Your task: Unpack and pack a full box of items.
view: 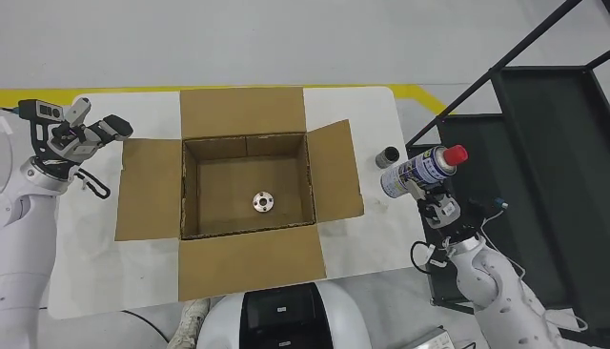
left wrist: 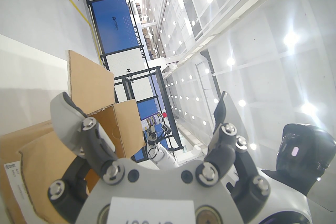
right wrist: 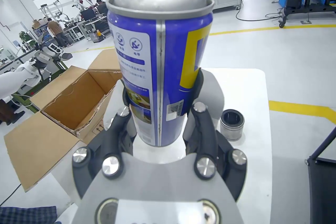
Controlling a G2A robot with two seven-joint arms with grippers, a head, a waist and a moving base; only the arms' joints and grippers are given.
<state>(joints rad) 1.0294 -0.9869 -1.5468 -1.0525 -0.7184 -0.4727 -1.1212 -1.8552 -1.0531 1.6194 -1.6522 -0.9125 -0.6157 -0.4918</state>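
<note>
An open cardboard box sits mid-table with all flaps spread out; a small round metal part lies on its floor. At the table's right edge, my right gripper is shut on a blue spray can with a red cap, held roughly upright. The right wrist view has the spray can clamped between the fingers. My left gripper hovers open beyond the box's left flap, holding nothing; in the left wrist view its fingers stand wide apart beside the box.
A short metal cylinder stands on the white table right of the box, and the right wrist view has that cylinder too. A dark metal rack stands close to the table's right side. A yellow floor line runs behind the table.
</note>
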